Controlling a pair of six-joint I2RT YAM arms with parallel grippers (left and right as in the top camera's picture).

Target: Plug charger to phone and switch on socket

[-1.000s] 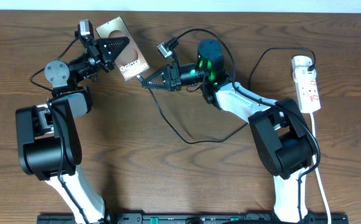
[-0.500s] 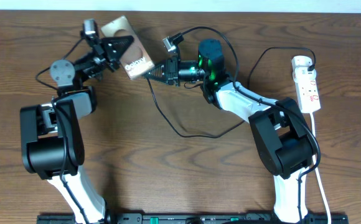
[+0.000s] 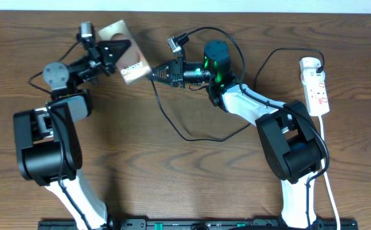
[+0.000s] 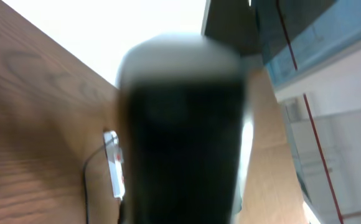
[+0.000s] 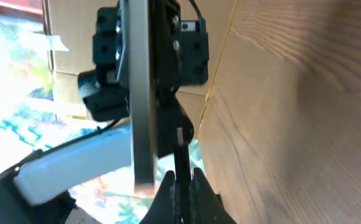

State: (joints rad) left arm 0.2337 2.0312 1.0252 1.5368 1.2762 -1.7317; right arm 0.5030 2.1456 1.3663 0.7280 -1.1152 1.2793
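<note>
My left gripper (image 3: 116,52) is shut on the bronze-brown phone (image 3: 126,52) with white lettering and holds it above the table at the back left. In the left wrist view the phone (image 4: 183,137) is a dark blur filling the middle. My right gripper (image 3: 153,73) is shut on the charger's black plug tip (image 5: 180,155), held close beside the phone's lower edge (image 5: 140,93), seen edge-on in the right wrist view. The black charger cable (image 3: 192,135) loops over the table. The white socket strip (image 3: 316,86) lies at the far right; the round white adapter (image 3: 310,62) sits at its far end.
The strip's white cord (image 3: 326,166) runs down the right side past the right arm's base. The socket strip also shows small in the left wrist view (image 4: 113,165). Brown wood table (image 3: 173,185) all around.
The phone and left gripper have barely moved. The right gripper has stayed near the phone's lower edge with the plug tip. The cable loop has barely moved.
</note>
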